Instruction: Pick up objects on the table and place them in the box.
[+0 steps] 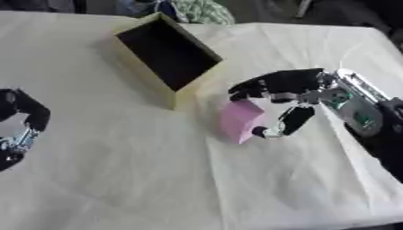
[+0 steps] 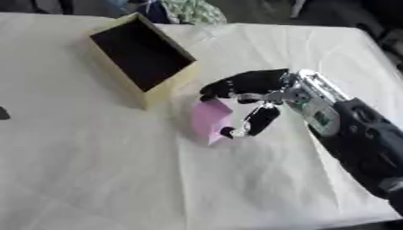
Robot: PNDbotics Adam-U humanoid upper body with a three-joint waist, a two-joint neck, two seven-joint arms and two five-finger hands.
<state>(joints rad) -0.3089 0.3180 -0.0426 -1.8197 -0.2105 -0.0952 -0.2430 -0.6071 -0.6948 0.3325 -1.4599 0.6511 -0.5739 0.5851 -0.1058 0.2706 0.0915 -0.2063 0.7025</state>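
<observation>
Reaching in from the right, the robot's right hand (image 1: 287,96) curls its fingers over the top of a pink block (image 1: 241,121) while its thumb presses the block's right side. The pink block sits on the cream-covered counter (image 1: 118,179), just beside the near corner of a yellow box (image 1: 175,92) with a dark, open interior. Only the left eye view shows more than a fingertip of the left hand (image 1: 22,123), at the left edge with fingers bent and holding nothing; the right eye view shows more of the right forearm.
</observation>
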